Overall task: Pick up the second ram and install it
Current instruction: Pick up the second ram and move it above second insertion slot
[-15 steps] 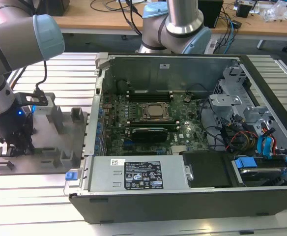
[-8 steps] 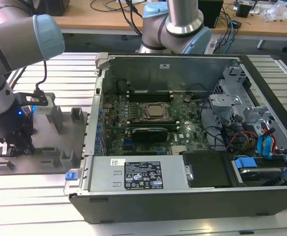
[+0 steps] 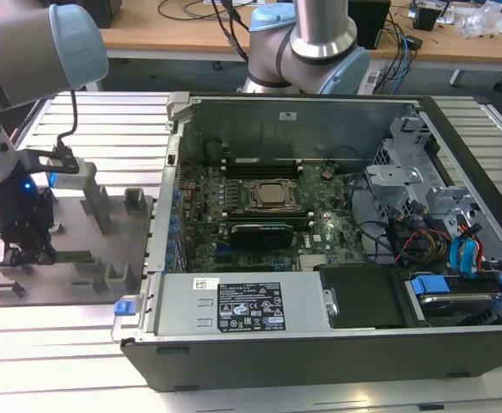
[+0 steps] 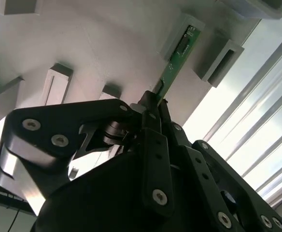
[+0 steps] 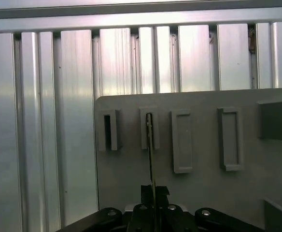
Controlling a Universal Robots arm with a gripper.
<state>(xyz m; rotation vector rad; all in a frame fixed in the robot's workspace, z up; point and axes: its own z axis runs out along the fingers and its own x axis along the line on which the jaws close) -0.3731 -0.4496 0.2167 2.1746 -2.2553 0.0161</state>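
Note:
The second ram (image 4: pixel 176 65) is a thin green stick standing on edge, its far end in a slot of a grey holder block (image 4: pixel 179 34). Seen edge-on in the first wrist view, the ram (image 5: pixel 150 145) runs from the holder slot back to my fingers. My gripper (image 4: pixel 155 99) is shut on the stick's near end, and its black fingertips (image 5: pixel 146 193) pinch it from both sides. In the exterior view the gripper (image 3: pixel 19 249) is low over the grey holder plate (image 3: pixel 122 232), at that view's left, outside the computer case.
The open computer case (image 3: pixel 320 344) lies to the exterior view's right, with the motherboard, processor socket (image 3: pixel 272 196) and memory slots (image 3: pixel 260 163) exposed. Several grey holder blocks (image 3: pixel 96 198) rise from the plate. Ribbed aluminium table (image 5: pixel 44 121) surrounds it.

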